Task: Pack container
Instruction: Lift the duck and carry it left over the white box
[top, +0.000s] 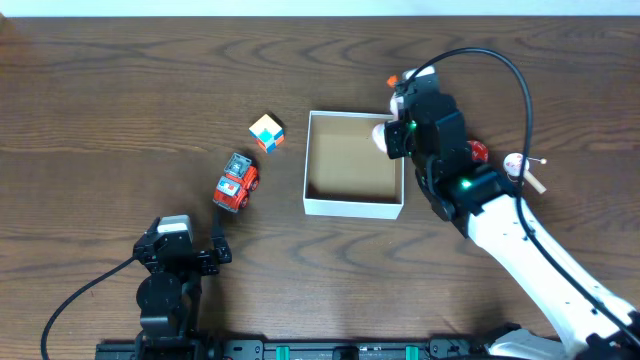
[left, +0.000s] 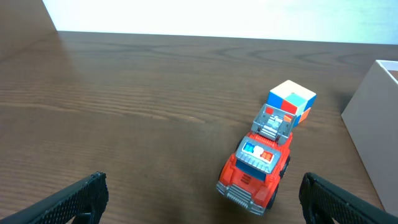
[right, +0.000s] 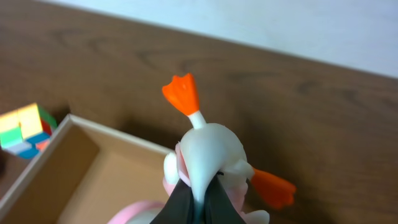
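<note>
The container (top: 355, 208), a shallow white-walled box with a tan floor, sits mid-table with nothing lying on its floor. My right gripper (top: 393, 137) hangs over its right wall, shut on a white toy bird (right: 208, 149) with orange feet (right: 181, 92); the container's corner (right: 50, 155) lies below and to the left. My left gripper (left: 202, 202) stands open low at the left, its fingers (left: 74, 199) wide apart and empty. Just ahead of it is a red toy truck (left: 255, 165), and beyond that a multicoloured cube (left: 291, 101). Overhead, the truck (top: 235, 183) and cube (top: 266, 132) lie left of the container.
A small red object (top: 478, 152) and a white-and-pink item on a stick (top: 522, 165) lie right of the container, beside my right arm. The container's white wall (left: 373, 124) rises at the right of the left wrist view. Dark wood table all around.
</note>
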